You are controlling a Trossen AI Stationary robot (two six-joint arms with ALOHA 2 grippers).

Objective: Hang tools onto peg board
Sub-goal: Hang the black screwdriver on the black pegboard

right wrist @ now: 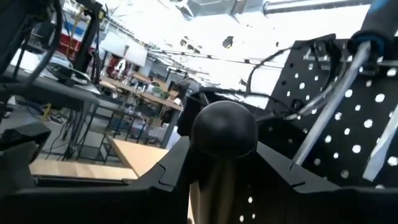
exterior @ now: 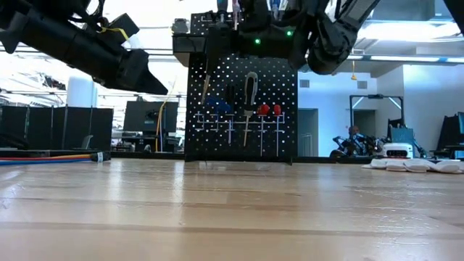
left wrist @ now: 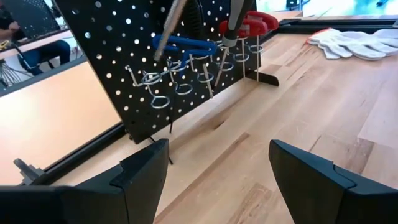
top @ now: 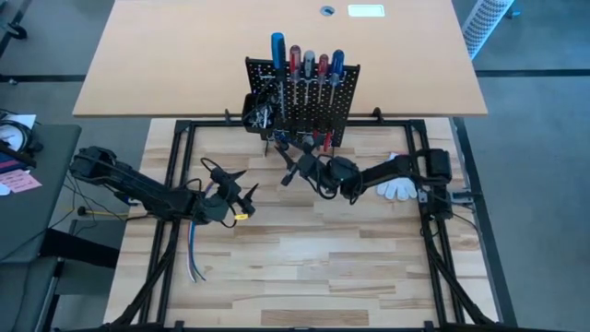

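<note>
Screwdrivers (top: 307, 69) upright along black peg board (top: 341, 115)

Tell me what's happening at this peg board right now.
The right gripper holds a black-handled screwdriver close in front of the peg board, where several screwdrivers already hang. The left gripper hovers over the table away from the board, jaws wide and empty. A white glove lies by the right arm.

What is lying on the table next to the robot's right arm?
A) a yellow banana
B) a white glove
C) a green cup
B: a white glove lies flat on the wooden table beside the right arm, seen from above.
</note>
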